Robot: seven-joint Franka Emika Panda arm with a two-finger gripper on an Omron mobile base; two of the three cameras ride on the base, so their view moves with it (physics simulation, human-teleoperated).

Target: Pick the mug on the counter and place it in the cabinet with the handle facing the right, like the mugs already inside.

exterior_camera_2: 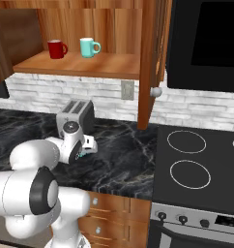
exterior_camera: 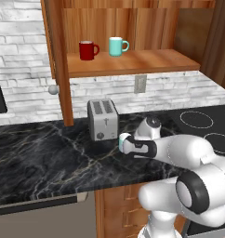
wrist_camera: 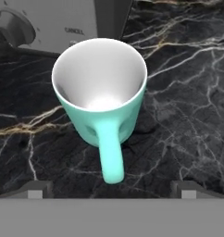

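Mug (wrist_camera: 101, 92) below open end effector (wrist_camera: 111, 190) (handle (wrist_camera: 110, 155) toward it)

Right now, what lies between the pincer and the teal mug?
Nothing: in the hand view the mug's handle points at the open pincer, over bare counter.

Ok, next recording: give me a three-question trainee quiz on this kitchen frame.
1. True or false: the end effector is shut on the mug.
2. Which appliance stands right behind that mug on the counter? A) toaster B) kettle C) blender
3. Fill in: on the cabinet shelf, beside the teal mug stands a ____ mug.

Key: 1 false, its jaws stand open with the mug's handle pointing toward them; 2 A; 3 dark red.
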